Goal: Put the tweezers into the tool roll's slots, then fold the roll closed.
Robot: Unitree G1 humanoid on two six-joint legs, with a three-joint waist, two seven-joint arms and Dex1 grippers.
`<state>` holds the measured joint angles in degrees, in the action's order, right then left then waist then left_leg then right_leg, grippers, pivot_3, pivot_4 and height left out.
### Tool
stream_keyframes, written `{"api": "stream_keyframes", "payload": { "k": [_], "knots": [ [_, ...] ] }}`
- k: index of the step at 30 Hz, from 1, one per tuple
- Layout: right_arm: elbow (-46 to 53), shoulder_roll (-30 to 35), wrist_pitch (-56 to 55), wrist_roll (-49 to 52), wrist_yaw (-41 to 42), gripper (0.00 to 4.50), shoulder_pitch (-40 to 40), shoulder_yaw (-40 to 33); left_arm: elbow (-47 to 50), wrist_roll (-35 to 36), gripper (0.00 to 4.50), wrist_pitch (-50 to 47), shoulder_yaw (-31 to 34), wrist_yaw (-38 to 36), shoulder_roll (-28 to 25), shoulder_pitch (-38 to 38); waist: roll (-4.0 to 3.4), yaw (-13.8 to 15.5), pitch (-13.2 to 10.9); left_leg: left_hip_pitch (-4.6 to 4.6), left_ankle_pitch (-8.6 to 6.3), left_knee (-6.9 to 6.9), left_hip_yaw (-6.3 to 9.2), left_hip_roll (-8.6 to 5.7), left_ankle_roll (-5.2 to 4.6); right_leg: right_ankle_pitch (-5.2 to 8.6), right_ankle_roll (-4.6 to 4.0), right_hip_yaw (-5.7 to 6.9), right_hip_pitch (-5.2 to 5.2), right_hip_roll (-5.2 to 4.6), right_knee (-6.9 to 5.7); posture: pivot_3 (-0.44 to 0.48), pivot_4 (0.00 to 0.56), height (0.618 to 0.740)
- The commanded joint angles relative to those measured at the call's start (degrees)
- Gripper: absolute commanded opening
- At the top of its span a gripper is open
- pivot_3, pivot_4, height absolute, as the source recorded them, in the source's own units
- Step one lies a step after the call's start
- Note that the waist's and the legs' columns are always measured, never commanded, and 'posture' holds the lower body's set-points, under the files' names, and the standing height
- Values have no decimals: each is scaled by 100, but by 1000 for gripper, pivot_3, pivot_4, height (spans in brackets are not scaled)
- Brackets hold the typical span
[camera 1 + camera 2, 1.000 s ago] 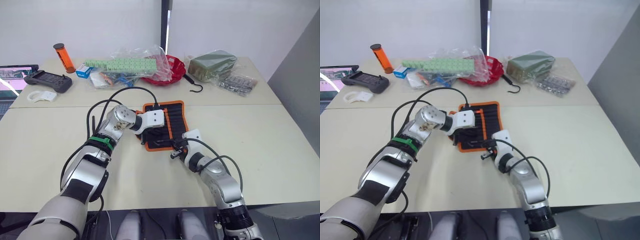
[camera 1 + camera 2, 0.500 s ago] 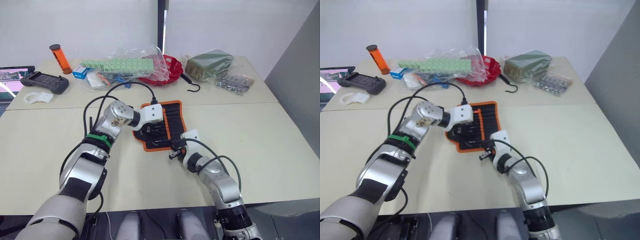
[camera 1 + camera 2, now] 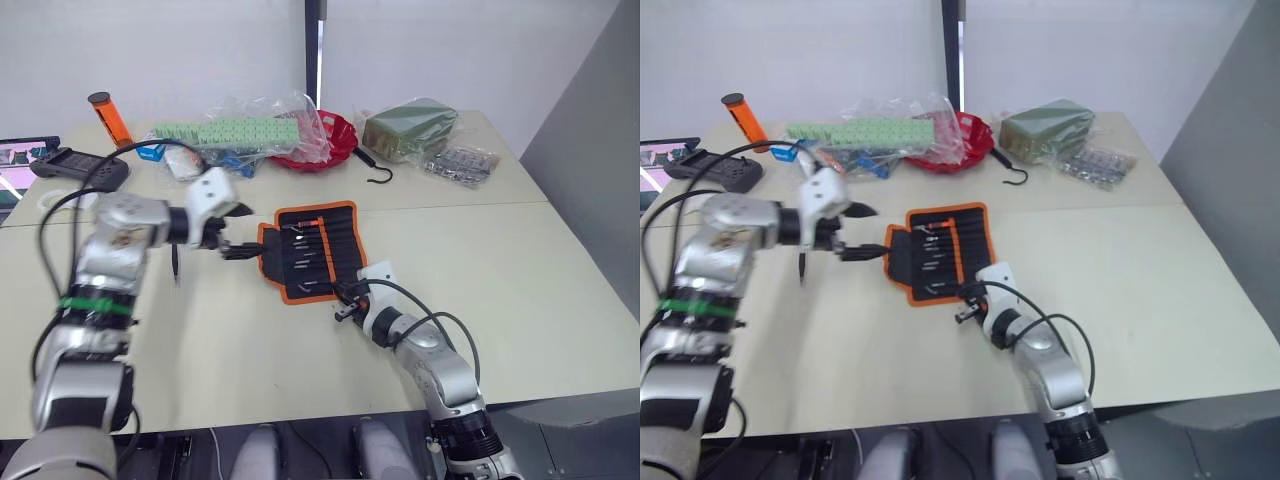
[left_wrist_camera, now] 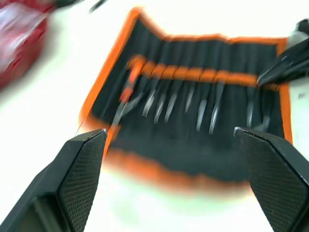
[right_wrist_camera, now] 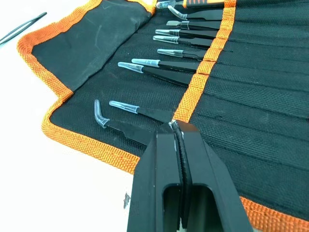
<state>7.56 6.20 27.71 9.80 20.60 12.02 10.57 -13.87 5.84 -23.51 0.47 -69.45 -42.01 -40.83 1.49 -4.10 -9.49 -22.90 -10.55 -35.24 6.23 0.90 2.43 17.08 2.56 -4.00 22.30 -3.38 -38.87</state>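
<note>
Left claw [image 4: 169,159] gapes wide above the roll [image 3: 310,250] mid-table; right claw [image 5: 179,145], pinched empty, presses its near edge. One pair of tweezers still lies left of the roll; I should slot it before folding.

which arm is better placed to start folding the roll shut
Left, probably. The left tool is open and still near the tool roll's free side flap, though moving away from it. The right tool is shut, resting on the orange strip by the slots.
</note>
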Motion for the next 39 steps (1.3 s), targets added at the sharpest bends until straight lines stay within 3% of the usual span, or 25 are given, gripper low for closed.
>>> {"api": "stream_keyframes", "payload": {
  "k": [1,7,14,22,28,33,39],
  "knots": [
    [-145,21,24,-51,-39,0,-92,-6,1010,453,4484,-583,667,351,-285,612,1,58,0,0,0,-2,0,0,0,0,0,0,-3,-1,4,0,150,740],
    [-258,0,-69,-59,12,0,-31,30,1787,788,4484,-1057,1854,1212,-414,1958,1,68,0,5,0,-4,-2,4,1,0,0,0,-7,-1,9,0,150,740],
    [-518,-14,-186,-66,72,0,141,28,2411,1029,4484,-1187,3069,2088,-96,3553,3,40,1,15,0,5,-13,11,2,0,-3,-1,-5,-3,12,0,150,740],
    [-876,-8,-430,-77,172,0,286,51,3480,1410,4484,-1240,4248,3137,1059,5241,13,49,8,17,-1,7,-20,15,2,0,-5,-2,-11,-7,32,0,150,740],
    [-1064,-3,-585,-103,258,0,382,59,3944,1437,4484,-850,4361,3572,1712,6197,35,103,21,29,-1,10,-27,18,3,3,-16,-2,-22,-7,39,0,150,740],
    [-1068,38,-605,-94,290,0,367,25,4034,1711,4484,-648,4504,3835,2058,6388,50,147,31,32,-1,9,-29,18,3,4,-21,-3,-23,-6,41,0,150,740],
    [-995,63,-597,-92,315,0,293,43,4011,1810,4484,-499,4363,3998,2091,6495,58,152,37,32,-1,13,-32,18,4,6,-23,-3,-22,-6,45,0,150,740]
  ]
}}
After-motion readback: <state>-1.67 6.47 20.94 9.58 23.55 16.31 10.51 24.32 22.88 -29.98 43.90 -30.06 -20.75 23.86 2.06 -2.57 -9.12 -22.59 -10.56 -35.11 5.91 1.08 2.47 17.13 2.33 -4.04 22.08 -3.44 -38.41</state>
